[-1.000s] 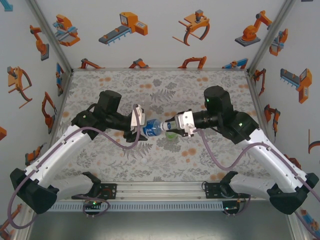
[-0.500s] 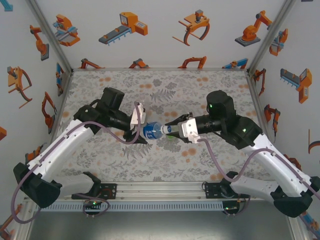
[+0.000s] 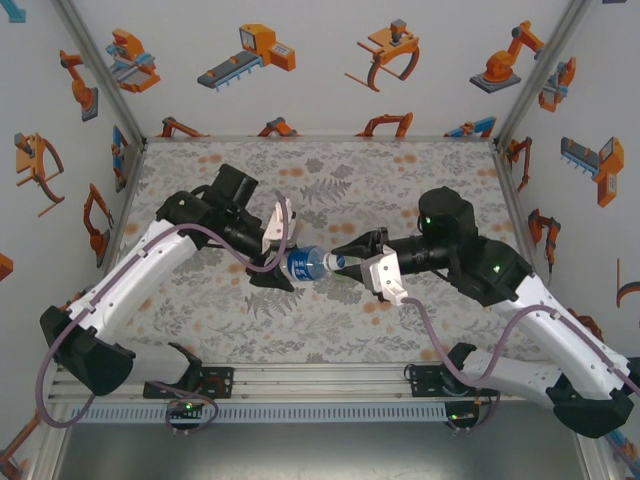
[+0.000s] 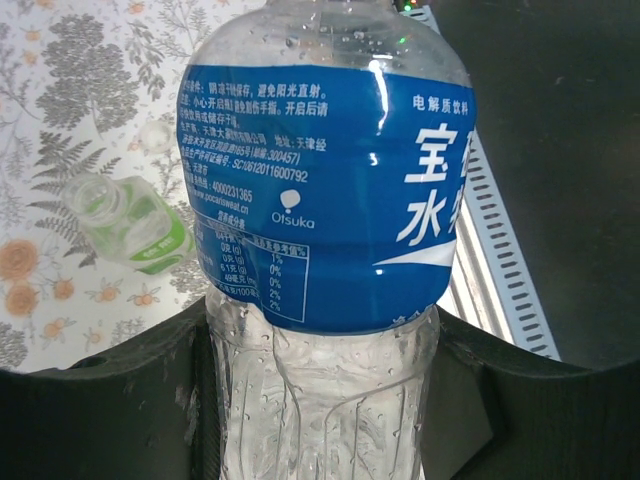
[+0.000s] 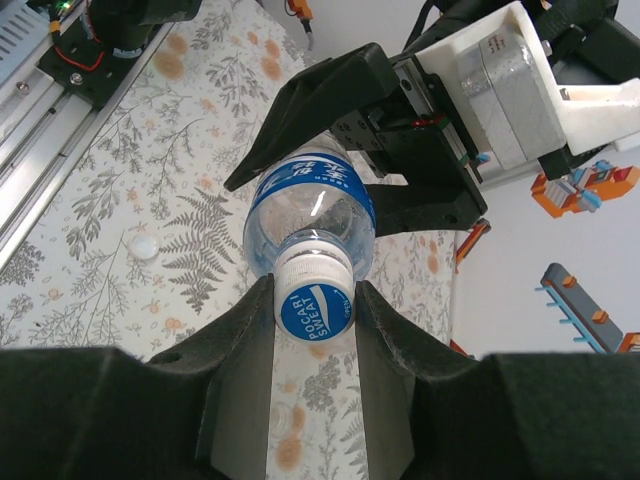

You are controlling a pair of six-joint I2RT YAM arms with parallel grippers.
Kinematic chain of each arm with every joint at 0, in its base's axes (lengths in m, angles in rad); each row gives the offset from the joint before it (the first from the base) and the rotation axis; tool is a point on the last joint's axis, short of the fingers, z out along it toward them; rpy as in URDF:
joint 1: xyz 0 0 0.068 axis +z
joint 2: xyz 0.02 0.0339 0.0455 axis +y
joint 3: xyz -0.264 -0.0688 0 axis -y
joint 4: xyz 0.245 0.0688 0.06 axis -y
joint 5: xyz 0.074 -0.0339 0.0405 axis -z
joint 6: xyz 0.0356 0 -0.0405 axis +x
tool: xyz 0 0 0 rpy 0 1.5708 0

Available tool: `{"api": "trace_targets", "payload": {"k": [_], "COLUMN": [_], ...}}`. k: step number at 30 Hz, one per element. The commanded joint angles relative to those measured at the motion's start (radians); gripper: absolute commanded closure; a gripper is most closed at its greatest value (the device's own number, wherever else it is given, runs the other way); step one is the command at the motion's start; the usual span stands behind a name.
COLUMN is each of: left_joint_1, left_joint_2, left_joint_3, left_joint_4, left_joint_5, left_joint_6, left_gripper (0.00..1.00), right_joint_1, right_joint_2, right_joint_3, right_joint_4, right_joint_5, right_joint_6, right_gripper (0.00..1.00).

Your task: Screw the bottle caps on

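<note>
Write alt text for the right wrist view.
The right gripper clamps its jaws on the Pocari Sweat cap of a blue-labelled bottle, which the left gripper holds at the far end. A loose white cap lies on the table.

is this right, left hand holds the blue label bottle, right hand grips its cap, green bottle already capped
Wrong on the green bottle: it is uncapped, open mouth showing in the left wrist view. The left hand holds the blue label bottle, the right hand grips its cap.
</note>
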Motion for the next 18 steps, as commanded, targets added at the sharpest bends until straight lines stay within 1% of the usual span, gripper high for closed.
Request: {"api": "trace_targets", "payload": {"k": [1,4,6,8,10,11,14,18], "left_joint_1": [-0.014,-0.014,-0.014,-0.013,-0.014,-0.014,-0.011,0.012], "left_joint_2": [0.014,0.014,0.008,-0.008,-0.034,-0.046,-0.079,-0.106], "left_joint_3": [0.066,0.069,0.067,0.050,0.015,-0.003,-0.054,-0.100], "left_joint_4": [-0.008,-0.005,0.020,0.063,0.140,0.179,0.282,0.392], "left_joint_5": [0.148,0.109,0.050,-0.007,-0.058,-0.081,-0.139,-0.186], "left_joint_6": [0.036,0.046,0.035,0.021,0.003,-0.007,-0.018,-0.033], "left_gripper": [1.00,1.00,1.00,1.00,1.00,1.00,1.00,1.00], "right_joint_1": [0.025,0.025,0.024,0.025,0.025,0.025,0.024,0.024], "right_joint_2": [0.032,0.053,0.065,0.077,0.099,0.110,0.126,0.099], "right_joint_3": [-0.019,0.008,0.019,0.018,0.023,0.028,0.011,-0.070], "right_joint_4": [-0.026,-0.049,-0.046,-0.016,0.039,0.050,0.085,0.221], "right_joint_5": [0.002,0.014,0.035,0.069,0.141,0.169,0.199,0.265], "right_joint_6": [-0.034,0.039,0.139,0.276,0.490,0.562,0.716,0.896], "right_gripper": [1.00,1.00,1.00,1.00,1.00,1.00,1.00,1.00]}}
